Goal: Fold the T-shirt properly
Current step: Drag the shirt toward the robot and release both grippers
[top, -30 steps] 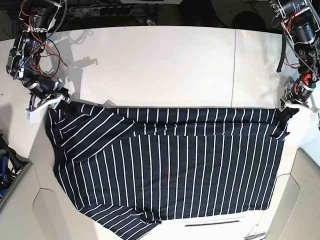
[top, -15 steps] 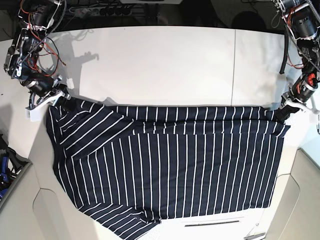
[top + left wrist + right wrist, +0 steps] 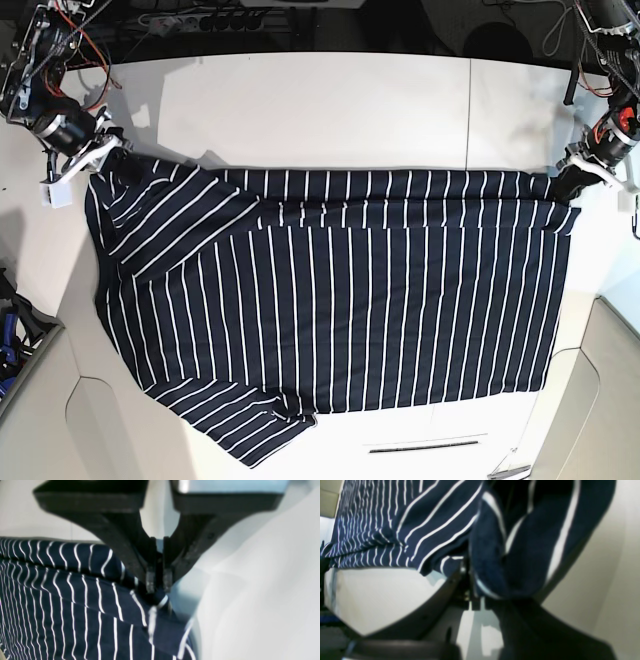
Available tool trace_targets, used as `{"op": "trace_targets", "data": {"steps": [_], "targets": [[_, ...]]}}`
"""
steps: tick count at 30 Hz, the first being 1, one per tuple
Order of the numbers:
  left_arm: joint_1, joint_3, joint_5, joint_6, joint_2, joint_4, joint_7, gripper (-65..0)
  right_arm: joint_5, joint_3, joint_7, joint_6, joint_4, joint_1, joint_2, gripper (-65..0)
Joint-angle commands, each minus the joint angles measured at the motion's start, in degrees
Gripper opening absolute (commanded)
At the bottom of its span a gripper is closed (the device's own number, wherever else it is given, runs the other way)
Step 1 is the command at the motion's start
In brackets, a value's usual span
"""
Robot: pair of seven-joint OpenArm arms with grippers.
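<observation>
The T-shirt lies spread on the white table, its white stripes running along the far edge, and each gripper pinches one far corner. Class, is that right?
Not quite: in the base view the stripes on the T-shirt run from far edge to near edge, across it. The rest holds: it lies on the white table, with the left gripper and right gripper pinching the far corners.

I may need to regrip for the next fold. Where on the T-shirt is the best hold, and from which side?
Take the T-shirt at its two far corners, coming in from the outer ends. The far edge runs straight between them, and the left gripper and right gripper are shut on bunched fabric there. The near hem lies uneven, with one corner trailing.
</observation>
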Motion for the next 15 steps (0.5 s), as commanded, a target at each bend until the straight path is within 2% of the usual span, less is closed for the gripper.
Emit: {"op": "trace_targets", "data": {"steps": [1, 6, 10, 15], "targets": [[0.15, -0.79, -2.10, -0.80, -1.22, 1.03, -1.09, -65.0, 2.16, 0.28, 0.66, 0.59, 1.90, -0.31, 0.79, -65.0], [3.15, -4.50, -5.05, -0.80, -1.03, 1.03, 0.33, -65.0, 2.60, 0.28, 0.46, 0.59, 4.87, -4.74, 0.81, -65.0], [4.57, -7.41, -9.03, -0.80, -0.96, 1.03, 4.39, -65.0, 2.86, 0.33, 0.07, 0.59, 5.95, -7.08, 0.81, -65.0], [6.58, -8.15, -12.07, -0.80, -0.96, 1.11, 6.60, -65.0, 5.38, 0.39, -0.68, 0.61, 6.12, -8.79, 1.68, -65.0]]}}
